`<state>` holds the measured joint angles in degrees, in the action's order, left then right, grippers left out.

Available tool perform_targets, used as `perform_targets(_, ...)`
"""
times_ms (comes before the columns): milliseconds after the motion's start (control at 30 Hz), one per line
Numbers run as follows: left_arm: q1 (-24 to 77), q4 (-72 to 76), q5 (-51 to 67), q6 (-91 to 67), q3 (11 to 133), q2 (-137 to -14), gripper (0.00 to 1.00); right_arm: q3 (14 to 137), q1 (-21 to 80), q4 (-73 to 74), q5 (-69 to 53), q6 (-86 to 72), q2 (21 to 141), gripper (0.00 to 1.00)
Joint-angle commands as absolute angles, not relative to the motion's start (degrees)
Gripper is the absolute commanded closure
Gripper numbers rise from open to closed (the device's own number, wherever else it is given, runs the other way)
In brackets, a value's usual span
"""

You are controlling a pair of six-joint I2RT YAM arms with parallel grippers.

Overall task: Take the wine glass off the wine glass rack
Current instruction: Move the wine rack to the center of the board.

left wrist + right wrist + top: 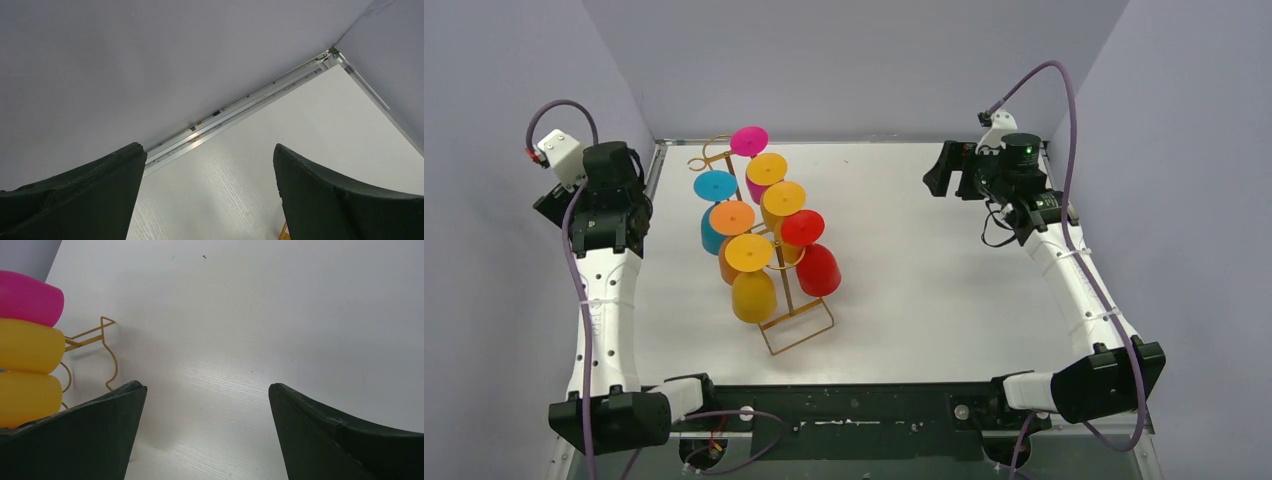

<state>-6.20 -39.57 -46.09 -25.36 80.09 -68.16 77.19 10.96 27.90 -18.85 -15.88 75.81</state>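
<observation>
Looking over the wine glass rack (804,338), I see it left of centre on the tabletop (924,280), its gold wire base loop at the near end and its row of hook arms running away to the far left. Seven coloured glasses hang on it upside down, feet up and bowls down. The red wine glass (817,270) hangs near the base end on the right side, open toward my right arm (1064,270), so I judge it the easiest one to take.

The glasses look like opaque moulded plastic. I expect them to be light, stiff and smooth, more likely to slip than to break. I would take hold across the bowl of the red one, below its foot, then draw it sideways out of its hook rather than lift it straight up. The rack is thin wire and probably light too, so a snagged foot could drag or tip it, neighbours and all.

The right jaws stand wide apart with only bare tabletop between them, well to the right of the rack; their camera catches a magenta bowl (30,297) and the rack's far end at its left edge. The left jaws are also wide apart and hold nothing, up by the left wall.
</observation>
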Motion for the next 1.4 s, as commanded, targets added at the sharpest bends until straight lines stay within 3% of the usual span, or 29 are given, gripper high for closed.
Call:
perform_targets(0, -7.36, -41.61, -46.31, -30.34, 80.20, -67.85, 0.03, 76.45, 11.13, 26.09, -17.47, -15.94, 75.54, 0.00)
perform_targets(233, -11.66, -42.90, -39.52, -35.35, 69.85, -67.33, 0.03, 73.26, 11.14, 24.84, -17.48, -17.67, 76.31, 0.00)
perform_targets(567, -25.90, -42.52, -8.45, -35.37, 60.28, -74.39, 0.03, 69.62, 11.01, 24.18, -16.46, -18.35, 75.09, 0.00)
perform_targets(967, -24.94, -19.01, 15.25, -42.70, 36.13, -68.56, 0.03, 67.86, 11.01, 24.10, -16.26, -18.45, 75.52, 0.00)
perform_targets(1167, -17.92, -12.81, 15.12, -47.16, 31.21, -69.27, 0.04, 66.95, 10.99, 24.08, -16.17, -18.80, 75.50, 0.00)
perform_targets(1367, -8.92, -5.26, 14.87, -52.79, 28.56, -71.43, 0.12, 66.34, 11.03, 24.34, -16.52, -19.41, 75.43, 0.00)
